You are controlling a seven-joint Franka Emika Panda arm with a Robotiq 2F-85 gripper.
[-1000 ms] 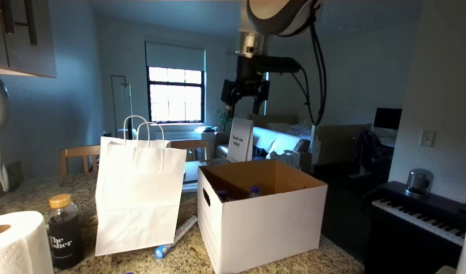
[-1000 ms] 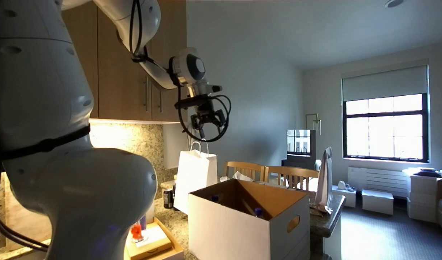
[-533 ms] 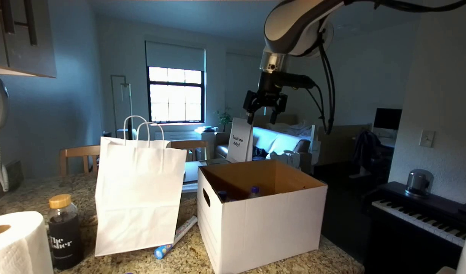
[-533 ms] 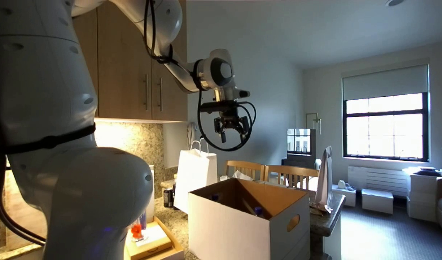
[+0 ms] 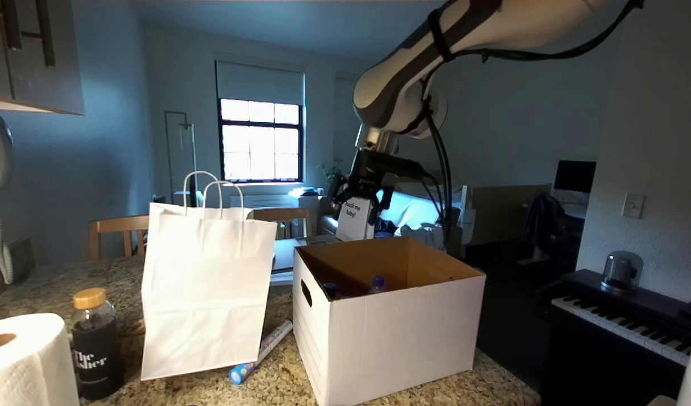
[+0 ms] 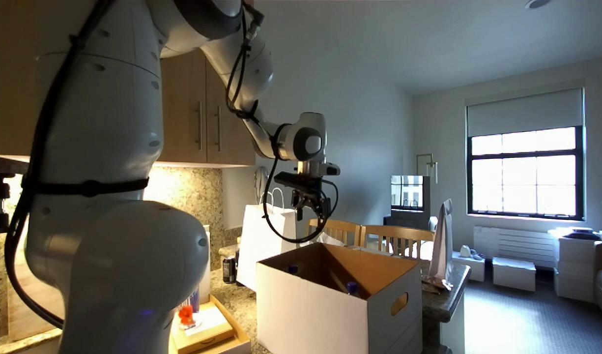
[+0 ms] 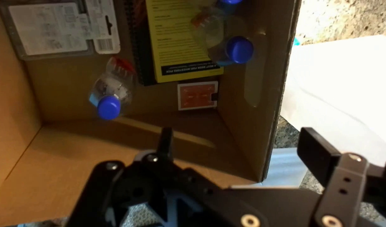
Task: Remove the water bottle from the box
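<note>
- Stone counter point(image 5: 463, 389) with an open-topped white box point(image 5: 399, 338) on it.
- Inside, at least 2 blue-capped water bottles point(image 7: 111, 90).
- Gripper point(image 7: 238, 142) higher than the box, spread wide, holding nothing.

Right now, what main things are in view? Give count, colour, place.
box: 1, white, on counter
bottles: at least 2, clear, blue-capped, in box
book: 1, yellow, in box
card: 1, red, in box
packaging: count unclear, white, in box
bag: 1, white, beside box
tube: 1, blue-white, on counter
jar: 1, dark, on counter
roll: 1, white, near jar
can: 1, dark, on counter
sign: 1, white, beyond box
chairs: 2, brown, beyond counter
piano: 1, black, background
window: 1, black-framed, background
arm: 1, white, over counter
tool: 1, black, open, higher than box
</note>
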